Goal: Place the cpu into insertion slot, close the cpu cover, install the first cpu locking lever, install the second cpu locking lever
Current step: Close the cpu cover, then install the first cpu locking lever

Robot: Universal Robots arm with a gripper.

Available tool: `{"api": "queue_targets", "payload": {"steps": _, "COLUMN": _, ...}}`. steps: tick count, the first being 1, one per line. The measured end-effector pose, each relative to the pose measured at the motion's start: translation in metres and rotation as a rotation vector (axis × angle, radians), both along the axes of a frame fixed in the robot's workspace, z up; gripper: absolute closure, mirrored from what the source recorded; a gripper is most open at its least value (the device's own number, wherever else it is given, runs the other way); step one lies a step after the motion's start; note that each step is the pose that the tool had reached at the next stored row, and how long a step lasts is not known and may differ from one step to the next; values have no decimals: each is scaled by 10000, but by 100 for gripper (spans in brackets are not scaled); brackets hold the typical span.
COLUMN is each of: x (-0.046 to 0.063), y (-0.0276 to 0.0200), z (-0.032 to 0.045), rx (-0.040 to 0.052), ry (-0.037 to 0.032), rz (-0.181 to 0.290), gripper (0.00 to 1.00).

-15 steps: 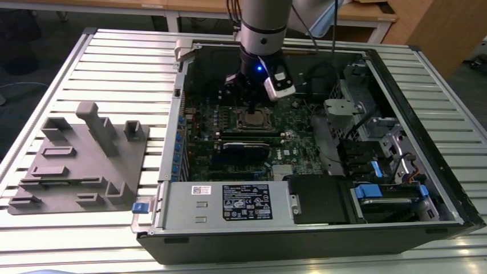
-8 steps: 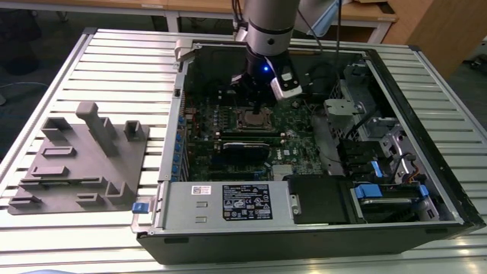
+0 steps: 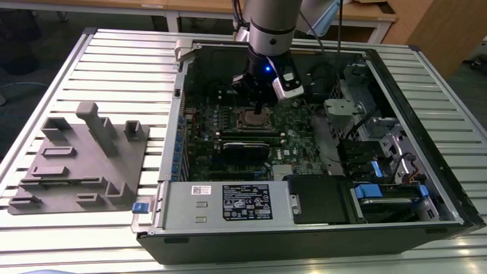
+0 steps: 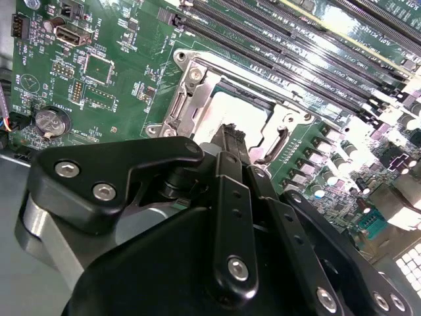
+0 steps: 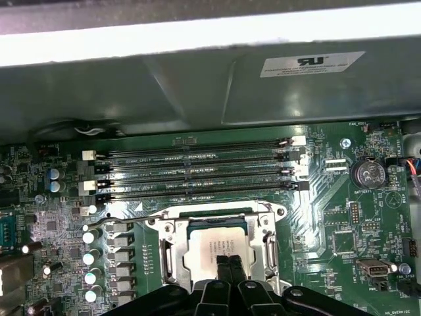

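Note:
The cpu [image 5: 212, 242] lies flat in the insertion slot [image 3: 250, 120] on the green motherboard, its pale metal top showing in both wrist views. The silvery cpu cover [image 5: 217, 212] lies down around it as a frame, also seen as cpu cover [image 4: 197, 69]. My gripper [image 5: 229, 264] hangs right over the chip, its two black fingertips pressed together with nothing between them. In the second wrist view the gripper [image 4: 230, 135] hides part of the cpu [image 4: 240, 112]. In the exterior view the gripper [image 3: 263, 107] stands upright inside the open computer case.
Long memory slots [image 5: 197, 174] run beside the socket, with capacitors [image 5: 90, 257] on one side and a coin battery [image 5: 367, 172] on the other. The case walls, the power supply [image 3: 228, 201] and drive cage [image 3: 380, 165] hem the board. A grey fixture block [image 3: 80, 157] sits at the exterior view's left.

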State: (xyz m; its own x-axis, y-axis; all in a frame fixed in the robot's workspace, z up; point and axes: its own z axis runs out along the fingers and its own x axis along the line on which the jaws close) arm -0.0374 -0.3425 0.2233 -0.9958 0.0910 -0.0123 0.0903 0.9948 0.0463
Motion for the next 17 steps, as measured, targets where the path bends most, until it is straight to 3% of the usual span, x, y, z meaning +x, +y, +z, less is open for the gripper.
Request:
{"api": "queue_targets", "payload": {"steps": 8, "x": -25, "y": -4, "z": -8, "rx": 2, "ry": -61, "rz": 63, "gripper": 89}}
{"api": "queue_targets", "payload": {"steps": 17, "x": -29, "y": -10, "z": 2, "rx": 2, "ry": -67, "rz": 78, "gripper": 89}}
